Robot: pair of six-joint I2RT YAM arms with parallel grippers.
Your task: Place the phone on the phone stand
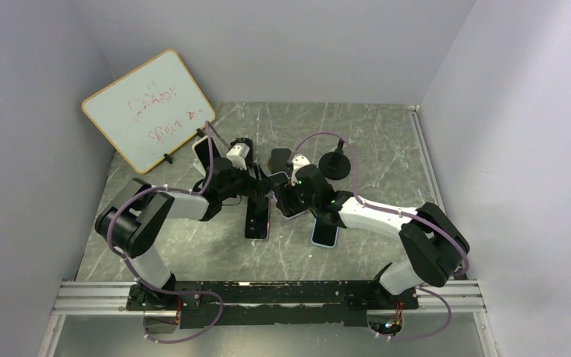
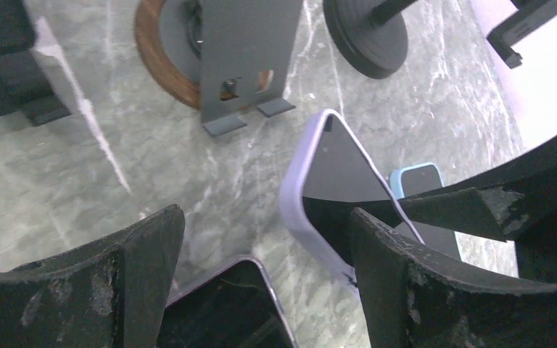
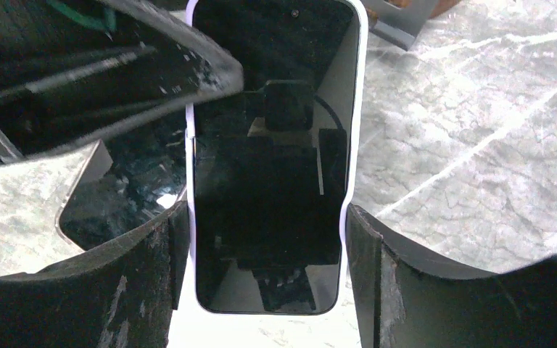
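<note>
My right gripper (image 3: 268,225) is shut on a lavender-cased phone (image 3: 272,145), one finger on each long edge, and holds it off the table. In the top view this gripper (image 1: 286,195) is at the table's middle with the phone (image 1: 279,178) pointing away. The grey phone stand (image 2: 243,58) on a round wooden base stands just beyond it, also seen from above (image 1: 279,158). My left gripper (image 2: 265,225) is open; its right finger is beside the held phone (image 2: 333,188), above a dark phone (image 2: 225,304). From above it (image 1: 262,181) is close to the right gripper.
A dark phone (image 1: 257,217) and a blue-cased phone (image 1: 326,234) lie flat on the marble table. A black round-based stand (image 1: 334,163) stands to the right of the phone stand. A whiteboard (image 1: 149,110) leans at the back left, with a white-edged phone (image 1: 207,152) propped near it.
</note>
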